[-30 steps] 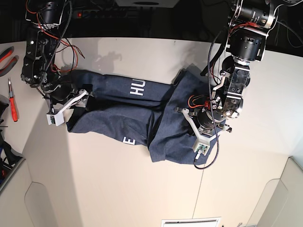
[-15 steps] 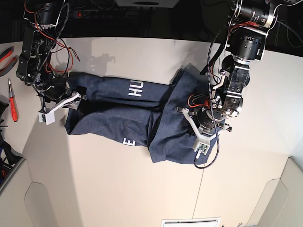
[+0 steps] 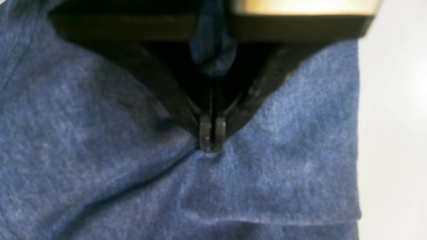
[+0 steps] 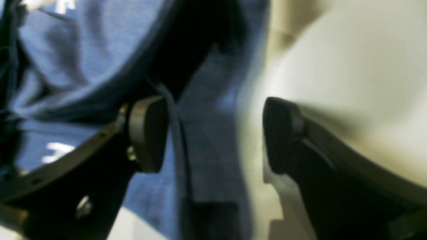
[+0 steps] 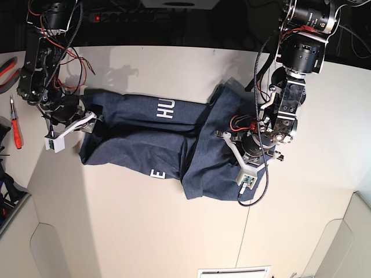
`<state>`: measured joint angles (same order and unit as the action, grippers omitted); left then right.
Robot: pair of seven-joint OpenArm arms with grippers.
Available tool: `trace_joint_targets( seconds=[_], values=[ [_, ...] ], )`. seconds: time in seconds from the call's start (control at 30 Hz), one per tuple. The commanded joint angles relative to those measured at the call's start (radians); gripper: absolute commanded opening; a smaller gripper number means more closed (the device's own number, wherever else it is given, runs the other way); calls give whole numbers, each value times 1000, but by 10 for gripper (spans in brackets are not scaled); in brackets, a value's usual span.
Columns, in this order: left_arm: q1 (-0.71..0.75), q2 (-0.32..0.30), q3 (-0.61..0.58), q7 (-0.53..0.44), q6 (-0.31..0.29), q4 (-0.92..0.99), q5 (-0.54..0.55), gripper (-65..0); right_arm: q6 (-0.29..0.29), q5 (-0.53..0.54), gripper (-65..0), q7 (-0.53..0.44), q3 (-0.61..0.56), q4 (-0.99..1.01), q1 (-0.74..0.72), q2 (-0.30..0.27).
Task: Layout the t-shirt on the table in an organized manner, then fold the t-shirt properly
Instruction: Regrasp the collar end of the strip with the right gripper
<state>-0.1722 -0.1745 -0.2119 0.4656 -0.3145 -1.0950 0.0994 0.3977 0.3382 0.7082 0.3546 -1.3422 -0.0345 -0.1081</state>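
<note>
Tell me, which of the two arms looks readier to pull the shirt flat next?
The left arm, probably. Its gripper is already shut on a pinch of the t-shirt, so it can tug at once. The right gripper stands open at the shirt's edge, holding nothing.

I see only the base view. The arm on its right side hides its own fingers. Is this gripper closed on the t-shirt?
Observer: Yes. In the left wrist view the left gripper is shut, and a tuck of the t-shirt stands up between its jaws.
Operator: And the right gripper?
Observer: The right gripper is wide open and holds nothing.
Operator: Is cloth in its gap?
Observer: Yes, a hemmed edge of the shirt lies there, close to one jaw. The other jaw is over bare table.
</note>
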Motion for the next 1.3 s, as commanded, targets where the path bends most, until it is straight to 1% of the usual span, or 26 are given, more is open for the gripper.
trace_joint_targets(
  seconds=[0.0, 0.1, 0.2, 0.43, 0.5, 0.7, 0.9, 1.0, 1.27],
  values=[
    [7, 0, -3, 66, -23, 4, -6, -650, 0, 3, -209, -9, 6, -26, -10, -13],
    [7, 0, -3, 66, -23, 4, -6, -650, -1, -28, -209, -10, 6, -43, -10, -13],
    [7, 0, -3, 66, -23, 4, -6, -650, -1, -23, -209, -12, 6, -43, -10, -13],
    [7, 0, -3, 66, -23, 4, -6, -650, 0, 37, -209, -11, 6, -43, -9, -13],
    [7, 0, -3, 66, -23, 4, -6, -650, 0, 40, -209, -11, 6, -43, -9, -10],
    [7, 0, -3, 66, -23, 4, -6, -650, 18, 97, -209, -11, 5, -41, -6, -5],
    [7, 0, -3, 66, -23, 4, -6, -650, 21, 103, -209, -8, 5, -40, -6, -5],
    [6, 0, -3, 66, -23, 4, -6, -650, 22, 148, -209, 8, 4, -40, -6, -5],
    [6, 0, -3, 66, -23, 4, -6, -650, 22, 148, -209, 10, -5, -10, -6, -5]
  ],
)
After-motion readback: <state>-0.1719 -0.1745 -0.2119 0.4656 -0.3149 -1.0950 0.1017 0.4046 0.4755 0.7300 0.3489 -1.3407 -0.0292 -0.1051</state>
